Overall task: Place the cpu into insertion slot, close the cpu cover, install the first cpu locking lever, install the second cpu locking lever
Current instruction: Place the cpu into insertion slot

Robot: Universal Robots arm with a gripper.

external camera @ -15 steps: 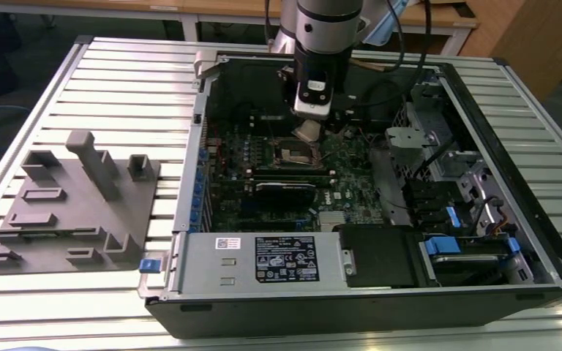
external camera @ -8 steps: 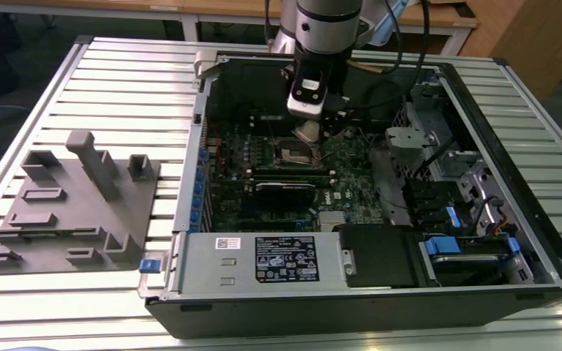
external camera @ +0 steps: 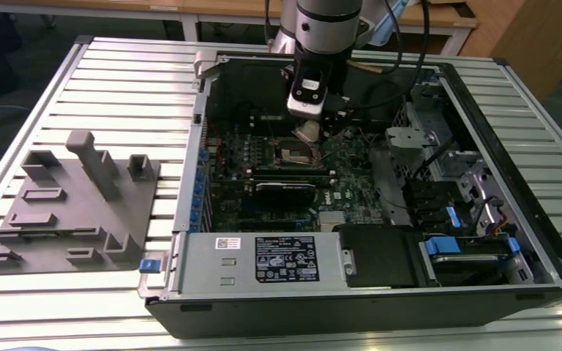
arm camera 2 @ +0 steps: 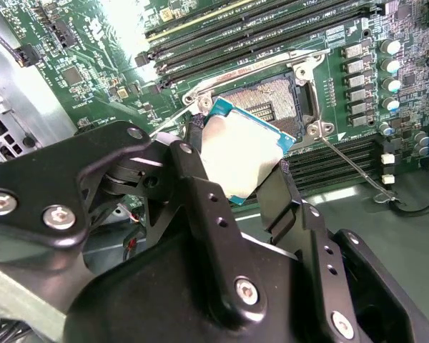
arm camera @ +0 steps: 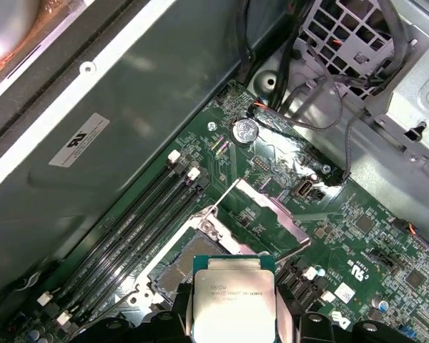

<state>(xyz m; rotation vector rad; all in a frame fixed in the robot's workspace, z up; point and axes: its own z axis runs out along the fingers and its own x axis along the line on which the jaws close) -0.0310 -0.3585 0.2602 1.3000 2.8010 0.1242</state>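
Second wrist view: your gripper [arm camera 2: 232, 163] clamps the cpu [arm camera 2: 247, 139], tilted, just above the insertion slot [arm camera 2: 268, 100]; memory slots [arm camera 2: 257, 36] flank that slot.

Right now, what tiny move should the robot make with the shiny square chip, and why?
Probably ease the cpu gently down toward the insertion slot, keeping it flat. The pincer grips the cpu by its edges, and it hangs above the insertion slot, not touching it. The cpu cover stands flipped up, so the way down looks open.
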